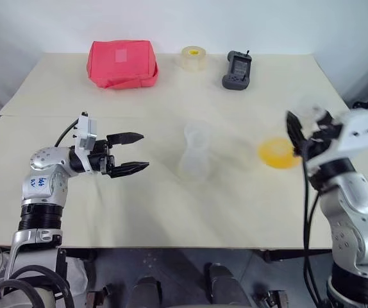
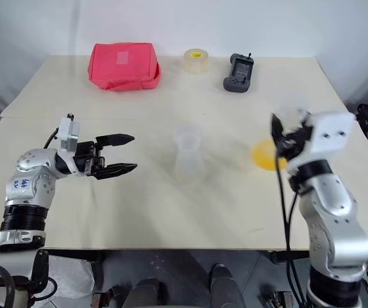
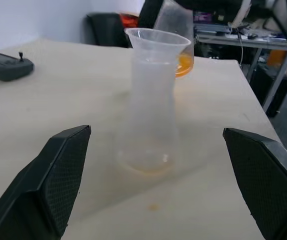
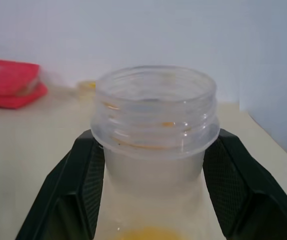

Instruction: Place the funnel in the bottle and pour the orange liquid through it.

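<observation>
The clear flask-shaped bottle [image 1: 193, 163] stands upright at the middle of the table. The clear funnel [image 3: 156, 40] sits in its neck, wide rim up. A faint orange trace rings the bottle's base. My left gripper [image 1: 130, 153] hovers open to the left of the bottle, fingers level and pointing at it, apart from it. My right gripper [image 1: 303, 133] is shut on a clear wide-mouthed jar [image 4: 156, 130], lifted off the table to the right of the bottle. The orange liquid [image 1: 278, 153] lies in the jar's bottom.
A red pouch [image 1: 123, 64], a roll of tape [image 1: 193, 58] and a black handheld device [image 1: 237, 70] lie along the table's far side. The table's right edge [image 1: 338, 90] runs close to my right arm.
</observation>
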Controlling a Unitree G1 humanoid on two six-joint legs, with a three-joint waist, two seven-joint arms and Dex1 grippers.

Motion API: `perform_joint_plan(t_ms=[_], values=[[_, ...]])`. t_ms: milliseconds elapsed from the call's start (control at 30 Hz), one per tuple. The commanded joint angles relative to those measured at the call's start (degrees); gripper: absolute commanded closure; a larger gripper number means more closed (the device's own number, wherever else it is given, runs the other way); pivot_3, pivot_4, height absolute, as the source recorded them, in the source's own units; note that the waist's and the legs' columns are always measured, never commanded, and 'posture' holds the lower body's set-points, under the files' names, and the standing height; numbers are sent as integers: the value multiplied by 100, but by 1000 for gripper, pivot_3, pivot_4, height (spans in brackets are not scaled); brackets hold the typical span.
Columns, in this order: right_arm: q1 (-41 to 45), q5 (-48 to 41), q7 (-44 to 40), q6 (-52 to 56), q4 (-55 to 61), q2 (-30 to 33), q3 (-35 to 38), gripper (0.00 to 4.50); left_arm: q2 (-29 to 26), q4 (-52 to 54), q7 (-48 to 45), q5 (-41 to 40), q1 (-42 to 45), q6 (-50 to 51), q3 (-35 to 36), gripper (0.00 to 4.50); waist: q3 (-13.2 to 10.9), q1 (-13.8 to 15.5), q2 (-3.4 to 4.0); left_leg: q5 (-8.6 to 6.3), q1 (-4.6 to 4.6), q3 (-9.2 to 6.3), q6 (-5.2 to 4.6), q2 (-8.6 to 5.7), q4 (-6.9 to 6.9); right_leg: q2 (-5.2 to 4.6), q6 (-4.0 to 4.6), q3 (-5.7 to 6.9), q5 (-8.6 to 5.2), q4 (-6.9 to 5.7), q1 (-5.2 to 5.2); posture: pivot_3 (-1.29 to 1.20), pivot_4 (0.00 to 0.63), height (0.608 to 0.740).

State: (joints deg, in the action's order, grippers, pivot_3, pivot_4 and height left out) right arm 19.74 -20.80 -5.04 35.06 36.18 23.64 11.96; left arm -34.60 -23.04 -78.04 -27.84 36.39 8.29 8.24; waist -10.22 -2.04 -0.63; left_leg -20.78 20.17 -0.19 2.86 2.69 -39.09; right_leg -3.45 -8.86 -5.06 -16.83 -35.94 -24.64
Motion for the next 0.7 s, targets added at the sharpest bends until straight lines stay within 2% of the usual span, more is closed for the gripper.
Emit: perform_joint_plan(t_ms=[33, 167, 300, 433, 700], values=[[395, 279, -20, 225, 237, 143, -535, 2098, 15, -74, -169, -80, 116, -248, 105, 0, 0, 7, 0, 0, 1, -3, 1, 0, 1, 0, 0, 3, 0, -2, 0, 0, 150, 740], [1342, 1446, -569, -244, -372, 718, -1986, 2098, 197, -288, -303, -235, 202, -549, 255, 0, 0, 23, 1, 10, 15, 0, 19, -4, 0, -8, -2, 8, 1, 4, -2, 0, 150, 740], [1825, 2171, -892, -836, -797, 927, -2626, 2098, 226, -227, -560, -293, 54, -478, 215, 0, 0, 13, 0, 7, 17, -4, 13, -5, 8, -9, -3, 15, 1, 13, -3, 0, 150, 740], [1931, 2693, -1188, -1372, -928, 1022, -2853, 2098, 284, -224, -717, -338, 64, -464, 222, 0, 0, -6, 0, 7, 24, -2, 12, -5, 13, -11, -1, 17, 1, 16, -13, 0, 150, 740], [1927, 3543, -1505, -2090, -1164, 1276, -2704, 2098, 440, -430, -799, -357, 134, -604, 303, 0, -1, -17, 0, 7, 24, 0, 12, -5, 7, -11, -2, 17, 1, 13, -13, 0, 150, 740]])
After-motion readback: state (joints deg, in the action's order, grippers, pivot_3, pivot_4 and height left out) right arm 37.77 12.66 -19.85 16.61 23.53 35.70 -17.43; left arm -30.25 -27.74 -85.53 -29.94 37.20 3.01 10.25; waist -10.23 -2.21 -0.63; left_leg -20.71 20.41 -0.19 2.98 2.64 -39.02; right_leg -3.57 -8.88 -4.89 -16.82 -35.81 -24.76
